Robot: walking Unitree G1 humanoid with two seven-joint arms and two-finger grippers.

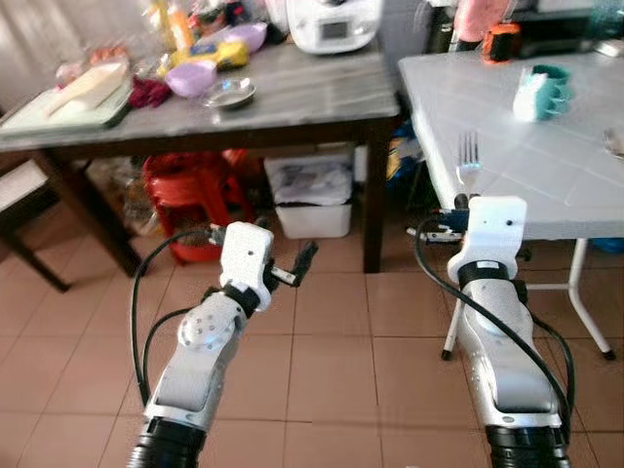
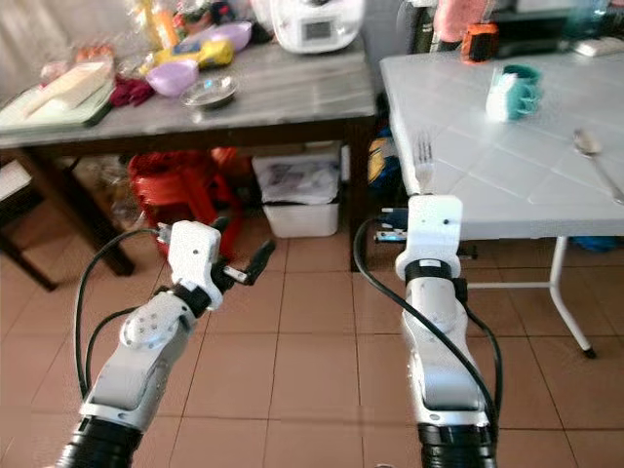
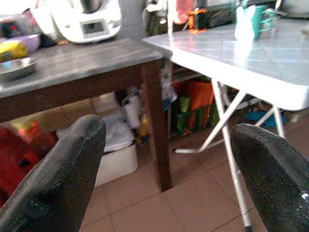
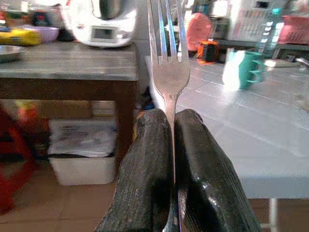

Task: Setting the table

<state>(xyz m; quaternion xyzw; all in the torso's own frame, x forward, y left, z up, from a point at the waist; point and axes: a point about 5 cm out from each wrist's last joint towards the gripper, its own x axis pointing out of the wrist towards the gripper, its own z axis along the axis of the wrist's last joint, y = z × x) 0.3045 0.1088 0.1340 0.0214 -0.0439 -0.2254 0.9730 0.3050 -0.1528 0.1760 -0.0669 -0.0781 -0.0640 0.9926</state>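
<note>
A silver fork (image 4: 167,72) stands upright, tines up, with my right gripper (image 4: 172,116) shut on its handle. In the left eye view the fork (image 1: 468,156) rises in front of the near edge of the white tiled table (image 1: 546,166). On that table stand a teal-and-white mug (image 1: 542,93) toward the back and a spoon (image 2: 593,156) at the right side. My left gripper (image 1: 300,261) hangs open over the floor with nothing between its fingers, pointing toward the gap between the two tables.
A dark wooden table (image 1: 292,97) at the left carries purple bowls, a metal bowl (image 1: 230,94), a white appliance (image 1: 336,24) and a tray (image 1: 68,102). Under it sit a red stool (image 1: 195,195) and a white bin (image 1: 312,200). The white table's folding legs (image 1: 585,302) stand on the tiled floor.
</note>
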